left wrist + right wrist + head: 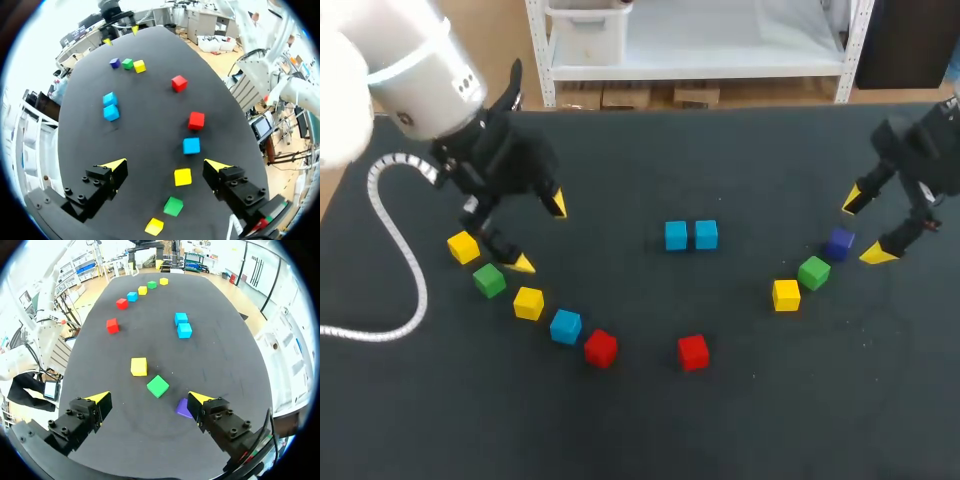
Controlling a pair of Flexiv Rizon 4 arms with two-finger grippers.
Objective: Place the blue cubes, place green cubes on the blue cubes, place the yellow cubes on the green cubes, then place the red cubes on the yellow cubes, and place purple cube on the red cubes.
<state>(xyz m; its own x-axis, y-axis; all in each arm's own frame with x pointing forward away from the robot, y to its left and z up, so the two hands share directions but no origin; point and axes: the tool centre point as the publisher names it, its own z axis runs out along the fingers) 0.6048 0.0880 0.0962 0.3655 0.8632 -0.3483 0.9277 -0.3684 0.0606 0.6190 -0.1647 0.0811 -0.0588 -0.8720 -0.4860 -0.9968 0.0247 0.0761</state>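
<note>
The black worktop [640, 430] carries a close-set blue cube pair [676, 236] at centre, a five-cube row [528, 302] lower left, a three-cube row [813, 272] right, one red cube [693, 351].

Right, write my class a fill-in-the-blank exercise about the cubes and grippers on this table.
The two close-set cubes mid-table are ___.
The cube nearest the right gripper is ___.
The left gripper and the right gripper are both ___.
The number of red cubes on the table is ___.
Missing words: blue; purple; open; two.
</note>
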